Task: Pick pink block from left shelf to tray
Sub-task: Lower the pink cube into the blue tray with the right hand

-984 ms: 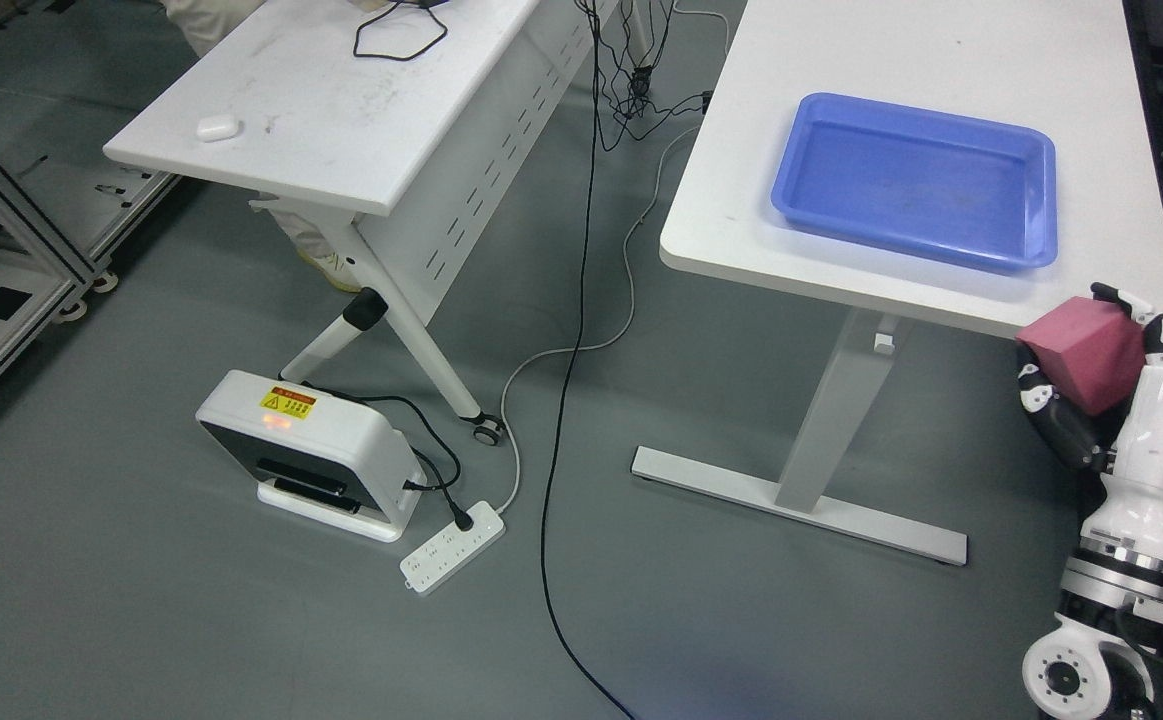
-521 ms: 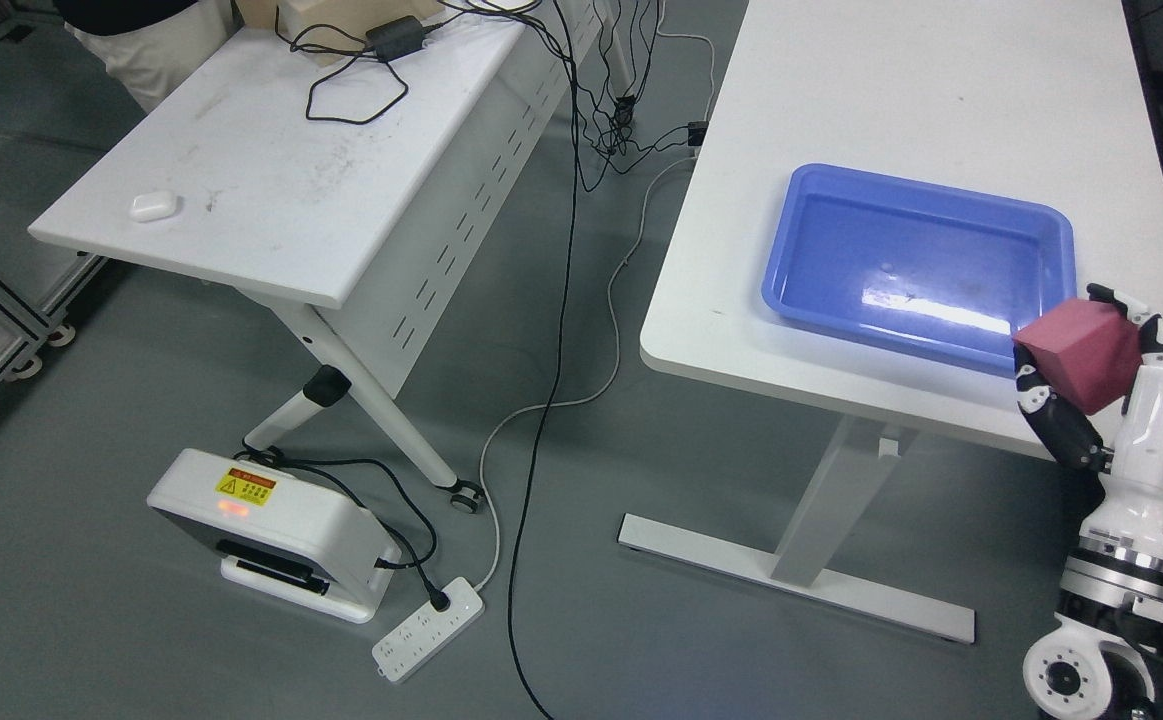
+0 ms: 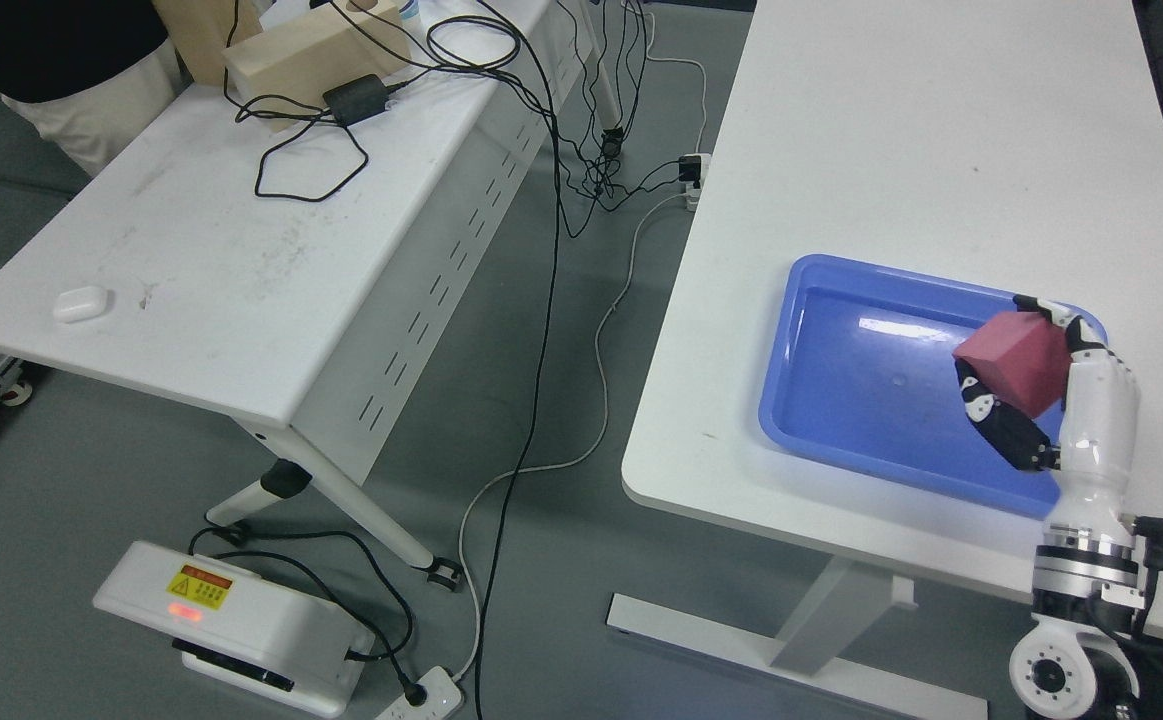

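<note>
The right hand (image 3: 1016,385) enters from the lower right corner, forearm upright, fingers curled tight around the pink block (image 3: 1013,362). The dark thumb side presses the block's lower left face; black fingertips hook over its top right edge. The block sits tilted in the grasp, one corner pointing up-left, and hangs over the right portion of the blue tray (image 3: 841,455); whether it touches the tray floor cannot be told.

Handling assessment: the block appears rigid with a matte finish and flat faces, probably light, since the fingers carry it with no visible strain. Opposing flat faces are the sound place to grip; the present hold, partly across an edge, looks more liable to let it turn on release. Breakage seems unlikely.

Containers: the tray is shallow, with a raised rim, resting near the front edge of the white surface (image 3: 941,150). Nothing lies in it; only a light glare shows on its floor.

Farther left, a second white surface (image 3: 191,280) carries a small white case (image 3: 81,303), cables and a wooden box (image 3: 311,50). The left hand is not visible.
</note>
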